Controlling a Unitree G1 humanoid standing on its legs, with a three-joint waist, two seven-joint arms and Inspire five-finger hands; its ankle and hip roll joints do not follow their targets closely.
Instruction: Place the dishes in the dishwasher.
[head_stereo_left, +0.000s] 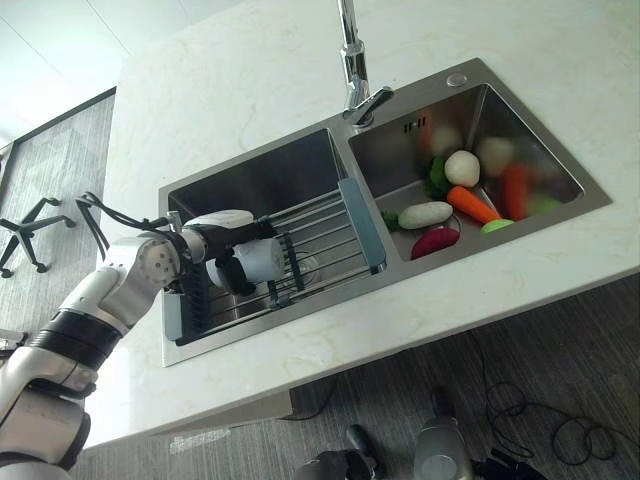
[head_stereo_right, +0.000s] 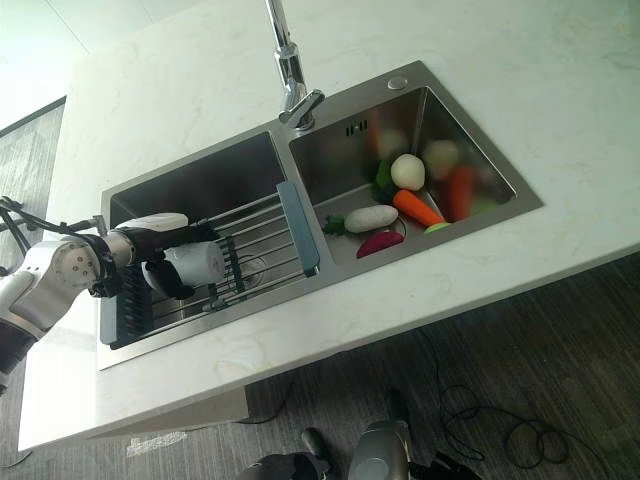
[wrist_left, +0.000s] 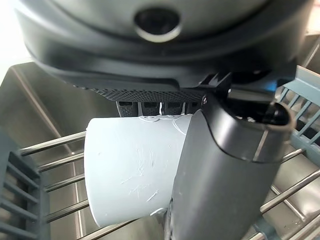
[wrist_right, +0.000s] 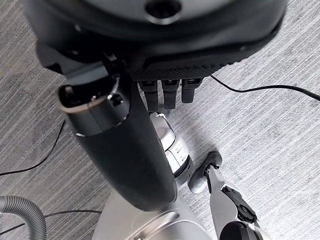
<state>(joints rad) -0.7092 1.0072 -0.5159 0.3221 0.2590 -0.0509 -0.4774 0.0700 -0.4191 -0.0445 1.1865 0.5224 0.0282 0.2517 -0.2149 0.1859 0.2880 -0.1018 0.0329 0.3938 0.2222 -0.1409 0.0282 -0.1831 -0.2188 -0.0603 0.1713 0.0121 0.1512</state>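
A white cup (head_stereo_left: 262, 260) lies on its side over the wire dish rack (head_stereo_left: 330, 232) that spans the left sink basin (head_stereo_left: 262, 176). My left hand (head_stereo_left: 226, 233) is closing on the cup; its thumb (wrist_left: 225, 170) lies across the cup's (wrist_left: 132, 175) wall and the fingers curl behind it. The cup rests just above the rack's bars (wrist_left: 55, 165), near the rack's left end. My right hand (wrist_right: 150, 35) hangs low over the floor beside the counter, fingers relaxed and holding nothing.
The right basin (head_stereo_left: 540, 140) holds toy vegetables: a carrot (head_stereo_left: 478, 204), a white radish (head_stereo_left: 425, 214), a round white one (head_stereo_left: 462, 167) and a dark red one (head_stereo_left: 435, 242). A tall faucet (head_stereo_left: 350, 60) stands behind the sinks. Pale marble counter (head_stereo_left: 240, 70) surrounds them.
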